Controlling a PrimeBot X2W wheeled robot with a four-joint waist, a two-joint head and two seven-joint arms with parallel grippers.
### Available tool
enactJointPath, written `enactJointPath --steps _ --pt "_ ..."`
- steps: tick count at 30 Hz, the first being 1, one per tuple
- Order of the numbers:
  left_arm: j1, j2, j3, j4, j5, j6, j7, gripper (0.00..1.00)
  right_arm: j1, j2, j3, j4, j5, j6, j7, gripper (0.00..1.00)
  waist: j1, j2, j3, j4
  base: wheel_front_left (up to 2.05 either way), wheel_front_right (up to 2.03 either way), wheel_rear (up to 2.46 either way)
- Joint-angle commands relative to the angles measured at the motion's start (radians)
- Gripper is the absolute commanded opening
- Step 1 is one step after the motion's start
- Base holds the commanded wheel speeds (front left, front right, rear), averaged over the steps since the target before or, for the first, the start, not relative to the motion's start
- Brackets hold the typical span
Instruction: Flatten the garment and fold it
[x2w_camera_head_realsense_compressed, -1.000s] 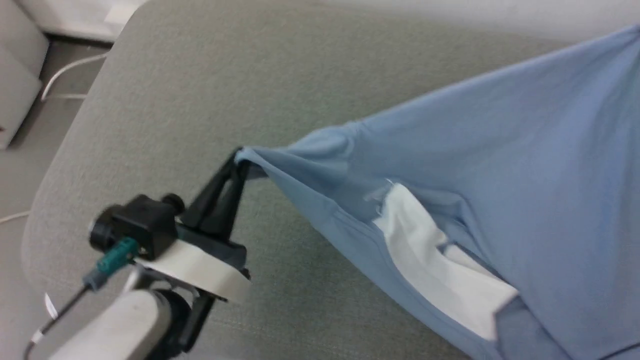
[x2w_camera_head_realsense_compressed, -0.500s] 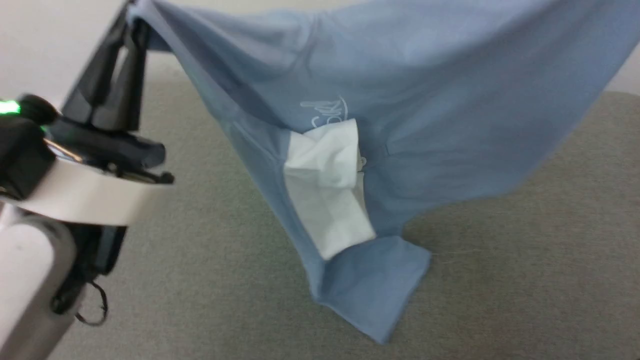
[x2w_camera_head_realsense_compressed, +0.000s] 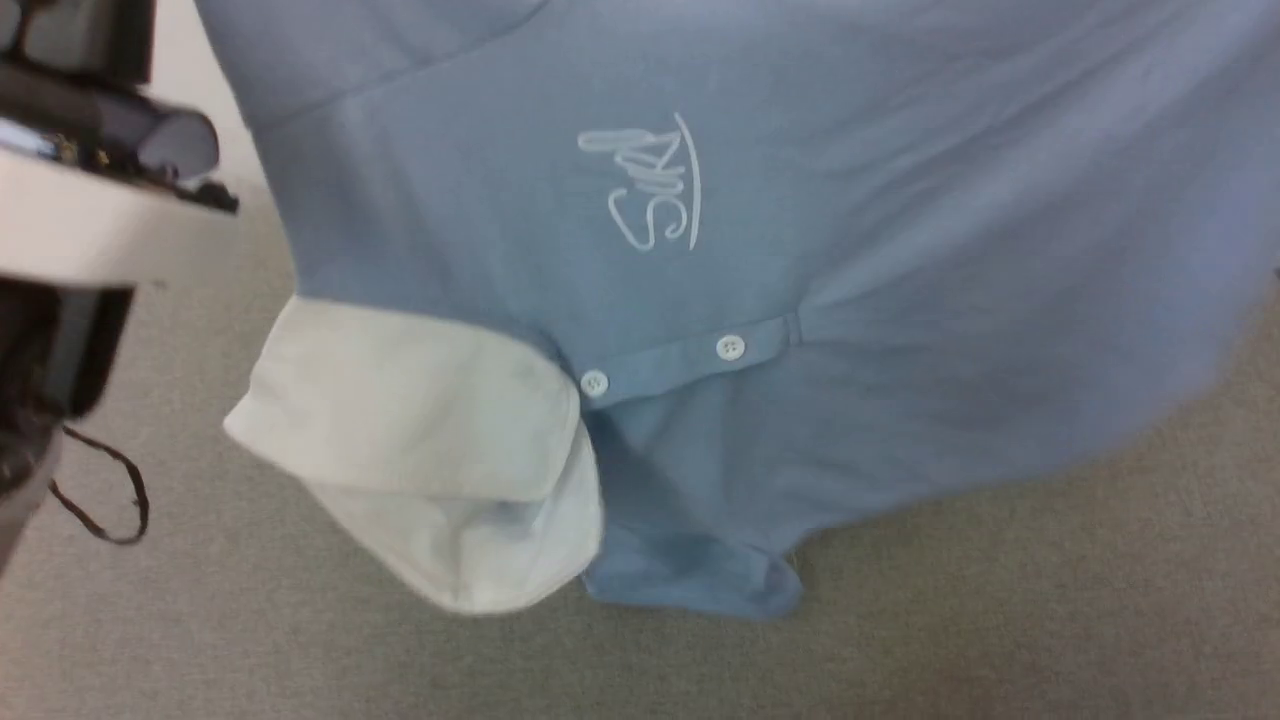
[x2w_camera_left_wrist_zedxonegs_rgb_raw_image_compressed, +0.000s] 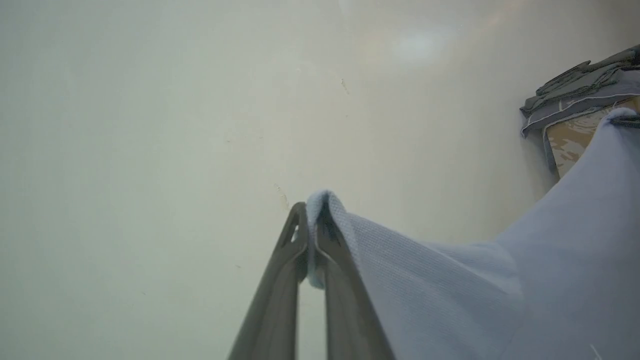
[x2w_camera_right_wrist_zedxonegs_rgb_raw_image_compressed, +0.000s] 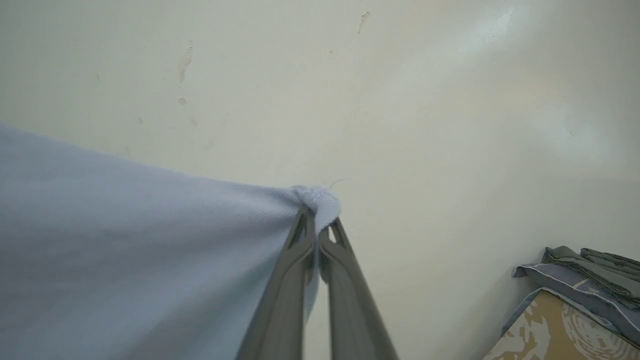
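So we had the garment up in the air, stretched between both arms over the grey table. The left gripper was clamped tight on a bunched bit of the blue knit edge. The right gripper was pinched closed on another bunched corner, same deal, with a pale wall behind both.

From the head camera, the shirt hung front side toward us and turned on its side. The white logo sat up high and sideways. The placket with its two white buttons ran roughly sideways under it, and the white collar flopped down at the lower left. A blue fold dangled lowest, right by the table, though we couldn't tell if it actually touched.

The left arm's wrist poked in at the left edge, blurry. Off to the right by the wall, a stack of folded grey cloth sat on a patterned box.
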Motion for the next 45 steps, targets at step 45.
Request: enactJointPath --steps 45 --pt "-0.861 -0.321 -0.048 0.987 0.27 -0.336 -0.286 0.0 -0.612 0.377 0.044 0.892 -0.276 -0.002 -0.613 0.0 -0.0001 -0.0001 0.633 0.005 0.0 0.0 0.0"
